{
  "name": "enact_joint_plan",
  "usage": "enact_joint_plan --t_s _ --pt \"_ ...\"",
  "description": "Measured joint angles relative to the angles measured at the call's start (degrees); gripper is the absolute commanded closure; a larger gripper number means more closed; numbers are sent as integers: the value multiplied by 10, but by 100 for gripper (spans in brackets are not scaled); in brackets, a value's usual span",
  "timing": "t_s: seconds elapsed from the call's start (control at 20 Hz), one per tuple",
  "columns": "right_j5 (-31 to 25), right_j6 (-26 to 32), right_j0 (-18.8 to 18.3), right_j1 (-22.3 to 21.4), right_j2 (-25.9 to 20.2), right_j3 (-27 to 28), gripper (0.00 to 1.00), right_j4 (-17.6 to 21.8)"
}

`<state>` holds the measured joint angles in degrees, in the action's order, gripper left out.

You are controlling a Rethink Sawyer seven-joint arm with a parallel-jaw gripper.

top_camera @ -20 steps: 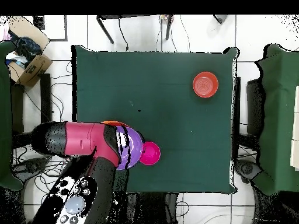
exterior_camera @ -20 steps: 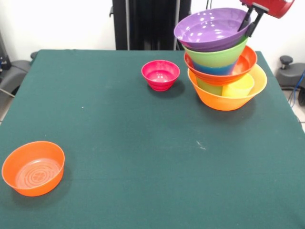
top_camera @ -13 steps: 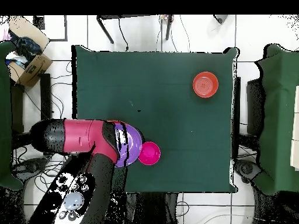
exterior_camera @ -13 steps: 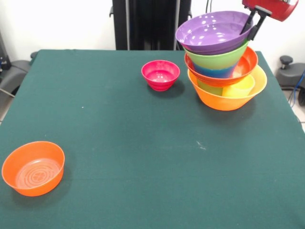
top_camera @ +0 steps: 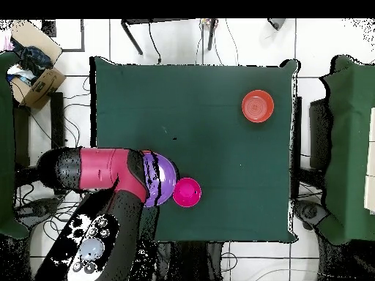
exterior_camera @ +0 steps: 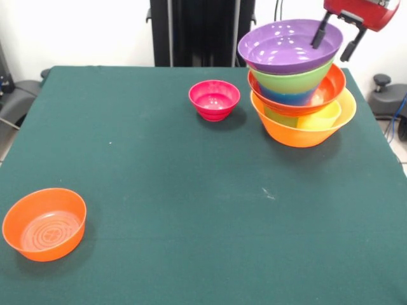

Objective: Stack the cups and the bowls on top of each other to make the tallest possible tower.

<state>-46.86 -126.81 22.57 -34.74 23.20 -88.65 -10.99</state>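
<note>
While leaning at the surface's (exterior_camera: pixel 159 190) corner, tower (exterior_camera: pixel 299 95) topped by purple bowl (exterior_camera: pixel 289 46), with spread hand (exterior_camera: pixel 336 39) straddling its rim. Could topple if nudged sideways on withdrawal. Pink bowl (exterior_camera: pixel 214 99) nearby; orange bowl (exterior_camera: pixel 44 223) well apart, both unstacked.

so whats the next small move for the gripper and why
Probably lift straight up, clear of the tower. The gripper is open, one finger inside and one outside the rim of the translucent purple plastic bowl, which sits on top of the stack; the small pink bowl waits nearby.
</note>
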Motion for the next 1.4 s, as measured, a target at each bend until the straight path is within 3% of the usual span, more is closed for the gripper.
enact_joint_plan --t_s 1.05,1.4 --pt "0 0 0 0 2 0 0 0" --pt "-1 0 -1 -17 2 0 0 0"
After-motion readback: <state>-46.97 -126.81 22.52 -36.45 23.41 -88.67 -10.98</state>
